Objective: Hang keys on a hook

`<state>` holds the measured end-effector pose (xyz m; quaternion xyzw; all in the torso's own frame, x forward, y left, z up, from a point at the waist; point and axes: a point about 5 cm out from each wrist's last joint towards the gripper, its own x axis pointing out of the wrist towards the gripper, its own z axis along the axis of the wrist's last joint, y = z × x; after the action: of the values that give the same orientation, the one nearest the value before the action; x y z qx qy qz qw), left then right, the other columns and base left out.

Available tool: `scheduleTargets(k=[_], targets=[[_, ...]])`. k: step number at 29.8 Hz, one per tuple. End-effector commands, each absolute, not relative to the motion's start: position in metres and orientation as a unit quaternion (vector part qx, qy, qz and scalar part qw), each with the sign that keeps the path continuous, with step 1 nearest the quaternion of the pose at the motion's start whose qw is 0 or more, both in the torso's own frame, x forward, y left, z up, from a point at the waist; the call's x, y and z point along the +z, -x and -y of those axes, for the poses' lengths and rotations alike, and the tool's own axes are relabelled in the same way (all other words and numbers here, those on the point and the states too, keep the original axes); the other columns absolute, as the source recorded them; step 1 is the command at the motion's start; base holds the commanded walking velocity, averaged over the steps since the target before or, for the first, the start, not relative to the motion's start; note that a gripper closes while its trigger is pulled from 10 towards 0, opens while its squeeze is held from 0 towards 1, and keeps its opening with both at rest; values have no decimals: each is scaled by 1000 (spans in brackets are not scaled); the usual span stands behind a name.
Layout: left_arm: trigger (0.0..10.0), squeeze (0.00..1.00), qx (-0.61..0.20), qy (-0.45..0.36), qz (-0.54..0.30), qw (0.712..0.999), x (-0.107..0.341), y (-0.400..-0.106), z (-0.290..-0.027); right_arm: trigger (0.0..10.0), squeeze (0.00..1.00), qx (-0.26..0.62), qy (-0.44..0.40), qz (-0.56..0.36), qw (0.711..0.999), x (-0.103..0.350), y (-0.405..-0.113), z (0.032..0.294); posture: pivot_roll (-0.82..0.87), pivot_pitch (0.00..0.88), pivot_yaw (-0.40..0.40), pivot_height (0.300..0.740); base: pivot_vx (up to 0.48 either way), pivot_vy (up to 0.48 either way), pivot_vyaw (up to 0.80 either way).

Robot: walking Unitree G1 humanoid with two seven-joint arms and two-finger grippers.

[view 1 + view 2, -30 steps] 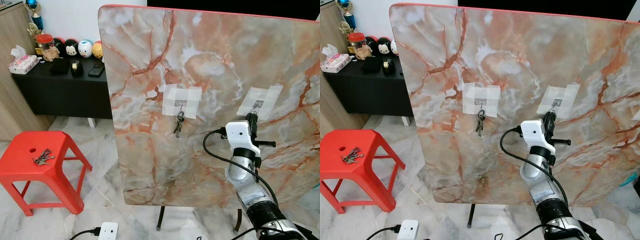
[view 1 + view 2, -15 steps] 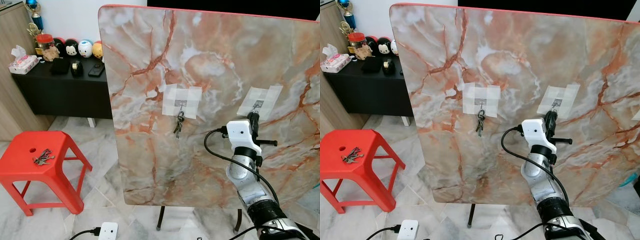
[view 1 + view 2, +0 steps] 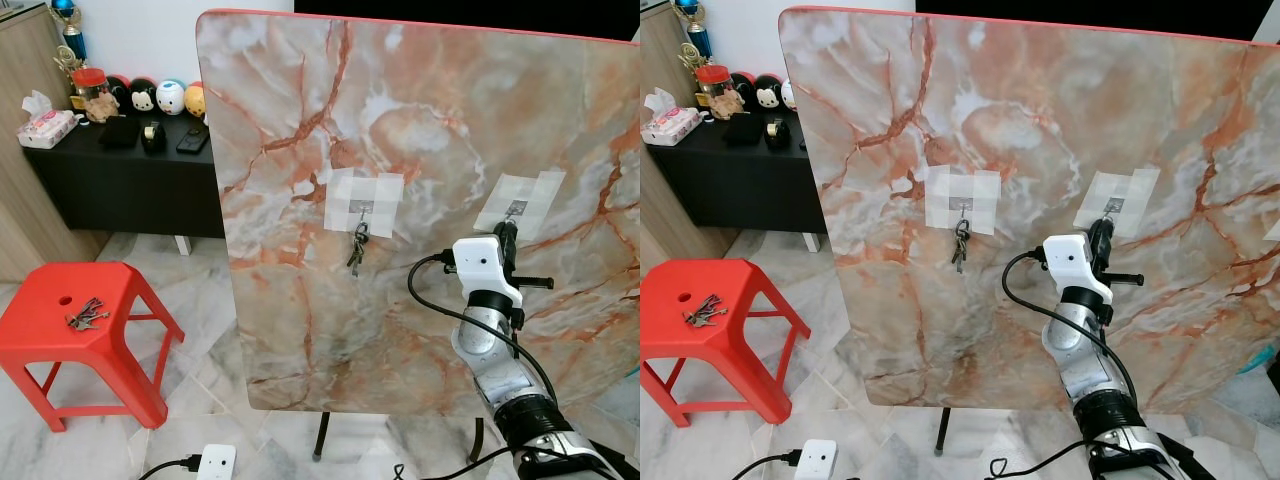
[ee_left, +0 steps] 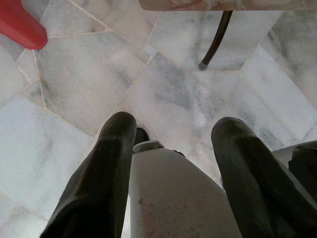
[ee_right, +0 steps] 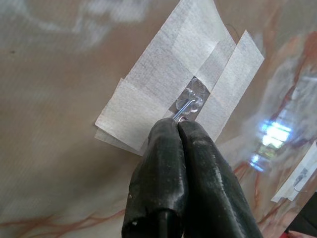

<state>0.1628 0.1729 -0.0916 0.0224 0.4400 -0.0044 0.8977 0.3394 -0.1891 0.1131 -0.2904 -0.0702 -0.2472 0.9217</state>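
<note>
Right hand (image 5: 177,126) (fingers pressed together) touches the taped hook (image 5: 187,104).

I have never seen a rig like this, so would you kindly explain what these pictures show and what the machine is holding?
This is a walking humanoid robot with two arms. Two pictures come from its head cameras, two from cameras on its wrists. Before it stands a marble-patterned board with taped hooks; one bunch of keys already hangs there. The right claw is shut at the second hook; it holds a bunch of keys. More keys lie on a red stool. The left claw hangs open above the floor.
</note>
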Motion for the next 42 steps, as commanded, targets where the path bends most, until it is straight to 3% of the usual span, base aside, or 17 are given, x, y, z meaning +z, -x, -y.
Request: scheduleTargets(k=[1, 17, 18, 34, 35, 36, 37, 39, 41, 42], targets=[[10000, 0, -10, -26, -457, 889, -96, -153, -171, 10000, 0, -252, 292, 60, 921, 114, -342, 195, 104, 1, -87, 740, 0, 0, 0], [10000, 0, -9, -28, -458, 889, -97, -152, -172, 10000, 0, -237, 291, 44, 926, 110, -343, 194, 105, 7, -87, 740, 0, 0, 0], [10000, 0, -9, -28, -458, 889, -97, -152, -172, 10000, 1000, -235, 282, 46, 929, 110, -342, 194, 105, 9, -87, 740, 0, 0, 0], [10000, 0, -11, -29, -458, 888, -96, -152, -172, 10000, 1000, -197, 279, 29, 940, 84, -315, 182, 102, 3, -90, 740, 0, 0, 0], [10000, 0, -11, -29, -458, 888, -96, -152, -172, 10000, 878, -163, 264, 17, 951, 75, -307, 180, 104, 1, -92, 740, 0, 0, 0], [10000, 0, -11, -29, -458, 888, -96, -152, -172, 10000, 878, -146, 254, 11, 956, 72, -304, 179, 104, 1, -92, 740, 0, 0, 0], [10000, 0, -11, -30, -458, 888, -96, -153, -172, 10000, 0, -108, 258, -21, 960, 60, -301, 176, 97, 0, -92, 740, 0, 0, 0], [10000, 0, -11, -31, -458, 888, -96, -153, -172, 10000, 0, -42, 251, -113, 961, 29, -290, 172, 93, 0, -92, 740, 0, 0, 0], [10000, 0, -12, -32, -458, 888, -96, -154, -172, 10000, 0, -37, 211, -173, 961, 9, -279, 173, 93, 0, -91, 740, 0, 0, 0], [10000, 0, -12, -33, -458, 888, -96, -154, -172, 10000, 0, -47, 136, -230, 963, -8, -271, 173, 94, 0, -88, 740, 0, 0, 0]])
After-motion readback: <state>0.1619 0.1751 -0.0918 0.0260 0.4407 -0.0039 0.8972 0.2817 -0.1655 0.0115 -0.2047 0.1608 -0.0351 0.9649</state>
